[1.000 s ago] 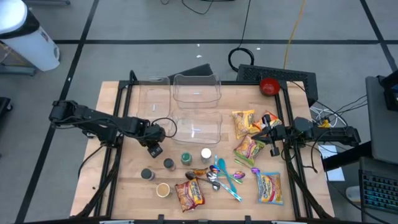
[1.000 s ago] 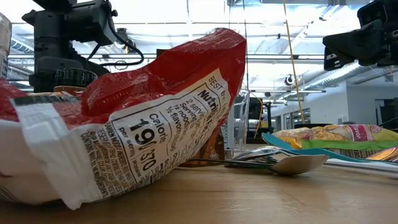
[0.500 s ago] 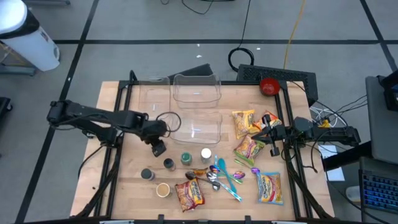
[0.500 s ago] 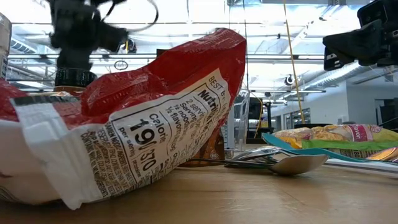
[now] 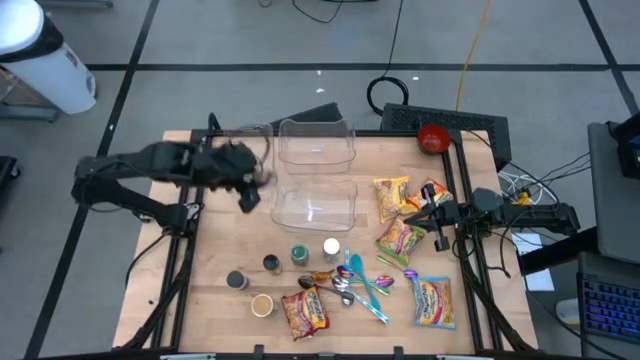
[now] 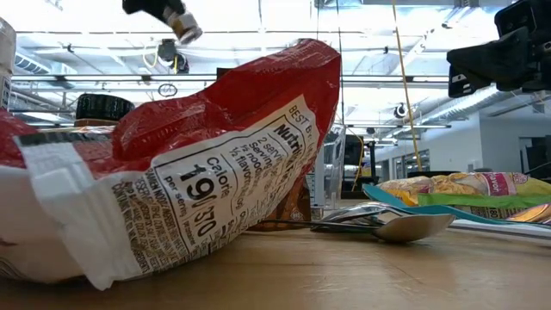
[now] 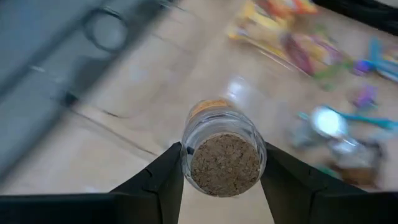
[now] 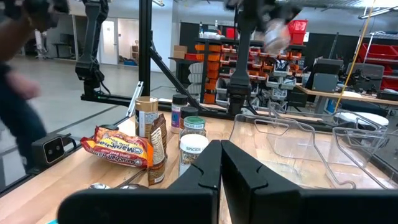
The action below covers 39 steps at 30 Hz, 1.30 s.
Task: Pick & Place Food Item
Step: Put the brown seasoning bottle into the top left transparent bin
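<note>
bare wood (image 5: 215, 255) (left), jars (image 5: 271, 263) beside

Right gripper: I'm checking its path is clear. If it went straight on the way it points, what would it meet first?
Probably the white-capped spice jar; the right gripper is shut and aimed at it, though depth is unclear.

Left gripper (image 5: 247, 196) and its spice jar (image 7: 224, 155) motion-blurred in the high view; red snack packet (image 6: 164, 172) blocks most of the low view; person (image 8: 15, 93) blurred at the right wrist view's edge.
</note>
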Available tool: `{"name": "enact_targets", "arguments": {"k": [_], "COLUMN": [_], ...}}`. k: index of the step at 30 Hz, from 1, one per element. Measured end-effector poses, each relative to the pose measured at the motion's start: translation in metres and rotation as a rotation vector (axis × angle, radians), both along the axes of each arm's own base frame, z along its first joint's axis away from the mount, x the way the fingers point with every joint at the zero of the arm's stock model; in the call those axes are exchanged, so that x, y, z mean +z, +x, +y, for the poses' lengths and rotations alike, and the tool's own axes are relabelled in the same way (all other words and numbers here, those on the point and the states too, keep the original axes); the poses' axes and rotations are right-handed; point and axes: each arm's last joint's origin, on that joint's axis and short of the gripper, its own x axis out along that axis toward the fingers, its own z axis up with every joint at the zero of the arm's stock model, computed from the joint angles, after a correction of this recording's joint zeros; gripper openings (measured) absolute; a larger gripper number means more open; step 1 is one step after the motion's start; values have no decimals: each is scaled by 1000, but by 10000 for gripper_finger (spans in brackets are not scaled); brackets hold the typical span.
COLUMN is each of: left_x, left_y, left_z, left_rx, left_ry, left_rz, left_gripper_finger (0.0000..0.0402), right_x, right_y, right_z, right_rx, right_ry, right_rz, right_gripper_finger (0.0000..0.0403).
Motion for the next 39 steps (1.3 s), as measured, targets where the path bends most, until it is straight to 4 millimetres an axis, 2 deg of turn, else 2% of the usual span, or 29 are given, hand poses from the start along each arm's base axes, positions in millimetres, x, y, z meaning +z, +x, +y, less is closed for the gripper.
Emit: {"name": "enact_targets", "arguments": {"k": [4,7,12,18,24,27,32,36,39], "left_x": [18,22,17,1,-27,-48,-95,-125,-146], "left_y": [-7,-13,-19,-21,-22,-21,-28,-45,-55], "left_z": [21,40,76,126,179,199,209,207,205], "left_rx": [62,114,212,288,348,376,364,392,462], "left_ry": [85,123,110,51,-55,-86,-176,-261,-275], "left_rz": [-13,5,53,143,229,267,274,274,346], "left_gripper_finger": [180,180,180,180,180,180,180,180,180], "right_x": [0,0,0,0,0,0,0,0,0], "right_y": [0,0,0,0,0,0,0,0,0], "right_z": [0,0,0,0,0,0,0,0,0], "right_rx": [0,0,0,0,0,0,0,0,0], "right_ry": [0,0,0,0,0,0,0,0,0], "right_rz": [0,0,0,0,0,0,0,0,0], "right_gripper_finger": [0,0,0,0,0,0,0,0,0]}}
